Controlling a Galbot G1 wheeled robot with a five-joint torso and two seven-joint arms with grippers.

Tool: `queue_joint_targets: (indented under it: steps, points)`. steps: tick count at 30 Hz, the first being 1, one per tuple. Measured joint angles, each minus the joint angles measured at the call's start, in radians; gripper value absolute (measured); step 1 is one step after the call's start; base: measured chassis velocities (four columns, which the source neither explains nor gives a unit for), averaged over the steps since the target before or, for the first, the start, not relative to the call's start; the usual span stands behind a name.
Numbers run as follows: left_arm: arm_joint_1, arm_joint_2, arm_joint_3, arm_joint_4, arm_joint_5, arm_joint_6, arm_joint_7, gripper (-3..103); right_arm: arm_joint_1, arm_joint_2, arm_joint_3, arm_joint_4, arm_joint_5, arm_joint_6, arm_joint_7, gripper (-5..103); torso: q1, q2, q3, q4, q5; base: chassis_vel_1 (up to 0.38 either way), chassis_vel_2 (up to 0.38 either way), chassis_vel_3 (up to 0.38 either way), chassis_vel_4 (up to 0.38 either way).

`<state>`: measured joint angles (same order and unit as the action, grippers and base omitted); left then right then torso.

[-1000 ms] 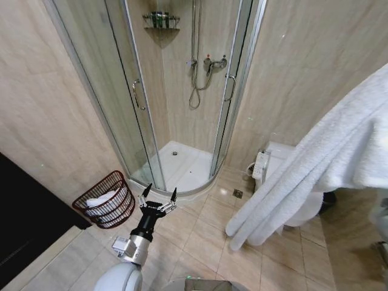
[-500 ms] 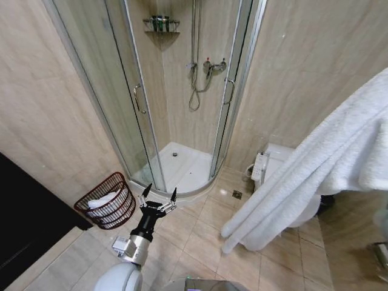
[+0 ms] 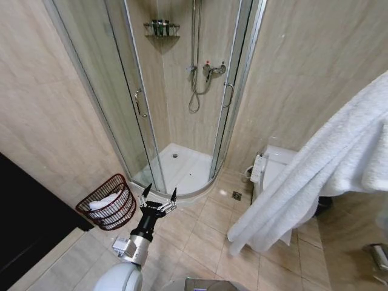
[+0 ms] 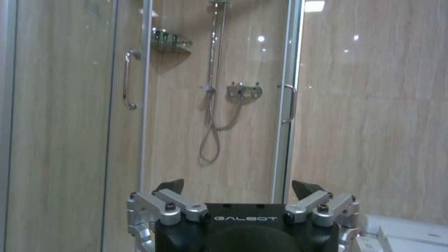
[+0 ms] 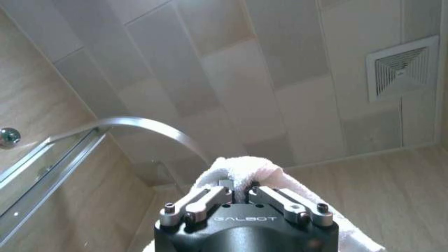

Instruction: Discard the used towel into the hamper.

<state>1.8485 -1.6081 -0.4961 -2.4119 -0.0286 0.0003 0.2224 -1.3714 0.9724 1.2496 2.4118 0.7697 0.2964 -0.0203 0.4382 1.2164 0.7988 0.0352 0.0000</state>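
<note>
towel (image 3: 315, 176) hangs across the right of the frame, clamped in the right pincer (image 5: 240, 191). left pincer (image 3: 159, 198), marked "galbot", is spread apart at lower centre. hamper (image 3: 109, 202) stands on the floor at lower left, white cloth inside.

The towel (image 3: 327, 176) at the right of the head view is plain white with a looped, fluffy pile. At lower left the hamper (image 3: 111, 203) is dark reddish-brown openwork wire with white cloth inside. The left hand (image 3: 159, 197) is black with silver links and black fingertips; the right hand (image 5: 240, 193) is likewise black and silver, with white lettering. The walls are beige with faint streaks, and the floor (image 3: 206, 242) is beige tile with darker grout lines.
</note>
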Motion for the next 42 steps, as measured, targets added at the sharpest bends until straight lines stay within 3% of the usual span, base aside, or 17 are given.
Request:
queue_joint_targets:
  steps: [42]
  points:
    - [0.000,0.000,0.000,0.000,0.000,0.000,0.000,100,0.042,0.026,-0.115,0.001,-0.077,0.004,-0.015,8,0.106,0.233,0.126,0.0002,0.0000,0.000,0.000,0.000,0.000]
